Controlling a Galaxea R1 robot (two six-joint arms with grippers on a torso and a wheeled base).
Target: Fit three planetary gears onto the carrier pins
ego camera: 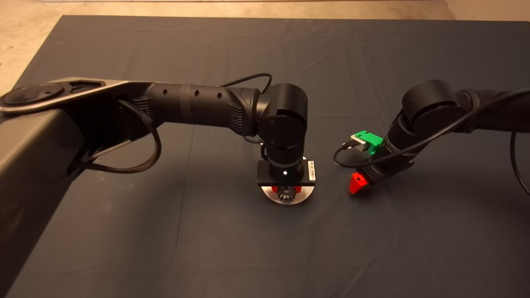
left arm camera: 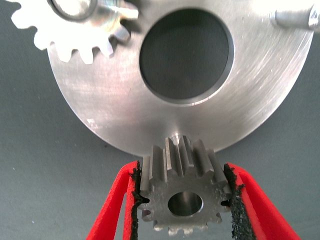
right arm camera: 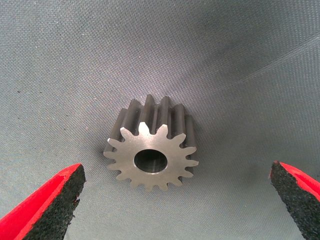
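Note:
My left gripper (left arm camera: 183,172) is shut on a planetary gear (left arm camera: 185,195), and holds it at the near rim of the round silver plate (left arm camera: 120,105). In the head view this gripper (ego camera: 285,191) stands straight over the plate (ego camera: 304,197). A second gear (left arm camera: 75,25) sits on one carrier pin, and another carrier pin (left arm camera: 295,20) stands bare. Whether a pin is under the held gear is unclear. My right gripper (right arm camera: 176,174) hangs open over a third gear (right arm camera: 152,150) that lies flat on the mat, with its fingers apart from it on either side.
The dark mat (ego camera: 165,231) covers the table, with pale floor (ego camera: 25,37) beyond its far left corner. My right gripper (ego camera: 361,185) is a short way to the right of the plate. A cable loops off each arm.

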